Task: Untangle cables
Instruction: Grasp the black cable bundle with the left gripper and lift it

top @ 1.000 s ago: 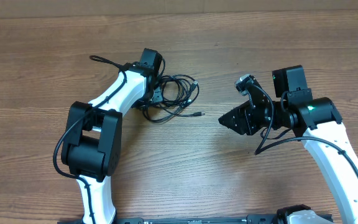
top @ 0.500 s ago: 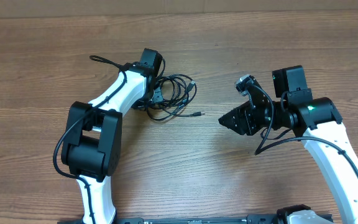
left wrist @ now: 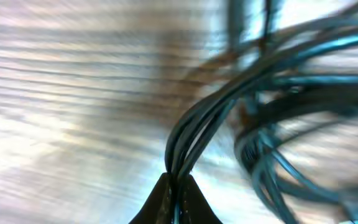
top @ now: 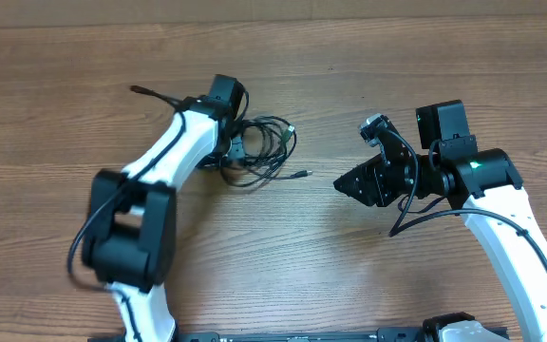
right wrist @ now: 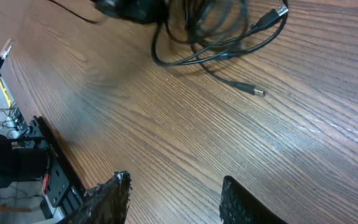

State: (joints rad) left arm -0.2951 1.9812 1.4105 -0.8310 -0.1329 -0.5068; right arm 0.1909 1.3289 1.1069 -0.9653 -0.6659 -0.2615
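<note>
The cables (top: 266, 150) are a bundle of thin black cords in loops on the wooden table, with one silver-tipped plug (top: 302, 175) lying loose to the right. My left gripper (top: 230, 149) is at the bundle's left side and is shut on several strands of the cables (left wrist: 194, 134), which run up out of its pinched fingertips (left wrist: 160, 202). The left wrist view is blurred. My right gripper (top: 342, 184) is open and empty, to the right of the bundle. Its fingers (right wrist: 107, 196) frame bare wood, with the cables (right wrist: 219, 34) farther off.
The wooden table (top: 283, 266) fills the view. A thicker black wire (top: 150, 92) sticks out from the left arm at the upper left. A dark frame and stray wires (right wrist: 17, 168) show at the left edge of the right wrist view.
My left arm has shifted left and up a little, dragging the bundle slightly left with it. The right arm has not moved.
</note>
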